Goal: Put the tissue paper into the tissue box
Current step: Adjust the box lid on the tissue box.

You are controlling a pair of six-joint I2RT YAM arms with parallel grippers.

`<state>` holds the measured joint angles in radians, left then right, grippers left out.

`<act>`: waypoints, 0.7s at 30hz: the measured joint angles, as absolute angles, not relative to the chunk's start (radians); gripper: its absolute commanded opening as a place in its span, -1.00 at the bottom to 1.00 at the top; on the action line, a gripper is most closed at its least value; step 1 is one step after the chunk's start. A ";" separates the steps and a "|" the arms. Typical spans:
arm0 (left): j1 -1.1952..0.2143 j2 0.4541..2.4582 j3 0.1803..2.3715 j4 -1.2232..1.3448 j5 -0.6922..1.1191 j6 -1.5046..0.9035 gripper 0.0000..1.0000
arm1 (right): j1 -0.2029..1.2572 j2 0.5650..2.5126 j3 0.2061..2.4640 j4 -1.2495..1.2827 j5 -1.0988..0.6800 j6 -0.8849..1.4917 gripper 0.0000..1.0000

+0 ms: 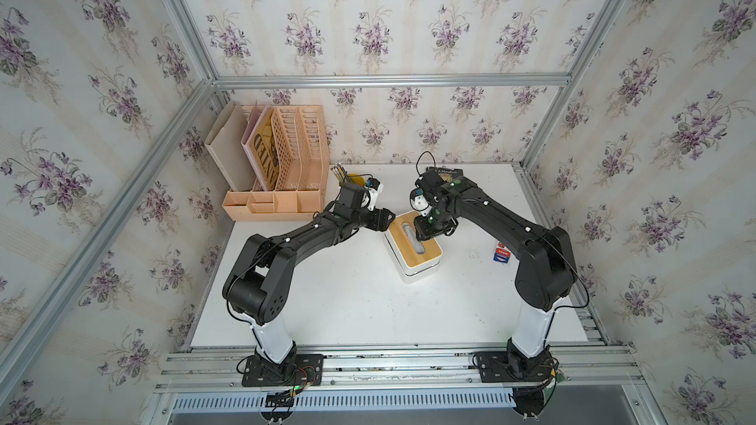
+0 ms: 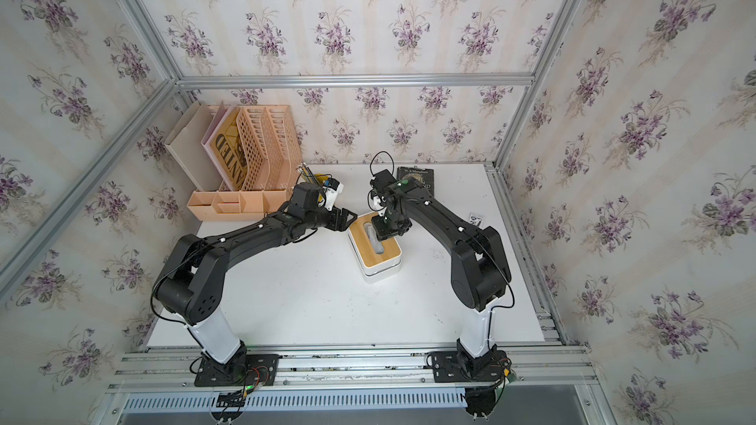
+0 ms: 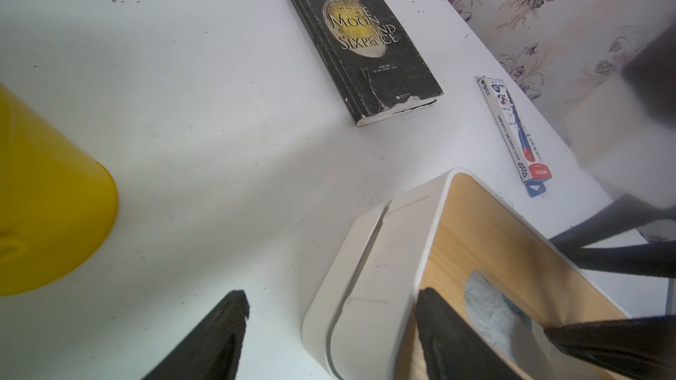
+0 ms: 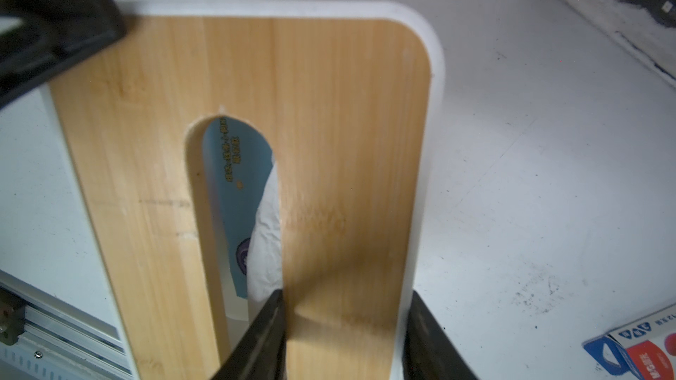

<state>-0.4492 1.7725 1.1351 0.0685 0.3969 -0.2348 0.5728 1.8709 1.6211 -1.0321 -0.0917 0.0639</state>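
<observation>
Right wrist alone shows right gripper point(image 4: 347, 297) clamping lid point(image 4: 329, 104), tissue paper point(image 4: 237, 177) beneath; left wrist: left gripper point(image 3: 331, 296) spread.

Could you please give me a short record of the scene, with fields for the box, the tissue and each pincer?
tissue box: white tub, mid-table
lid: bamboo-topped, resting on the tub
tissue paper: inside, blue pack and white tissue visible through the slot
right pincer: shut on the lid, one finger in the slot, one outside its edge
left pincer: open, at a corner of the box
nearby: book, pen carton, yellow cup
</observation>
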 measured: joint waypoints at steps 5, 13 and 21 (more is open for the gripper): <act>-0.449 1.803 1.167 0.042 0.402 -0.216 0.54 | 0.572 1.871 1.617 -1.037 -0.092 0.072 -0.49; -0.447 1.842 1.199 0.036 0.427 -0.204 0.54 | 0.571 1.874 1.612 -1.036 -0.094 0.075 -0.49; -0.440 1.856 1.206 0.049 0.444 -0.203 0.54 | 0.571 1.887 1.620 -1.034 -0.096 0.075 -0.50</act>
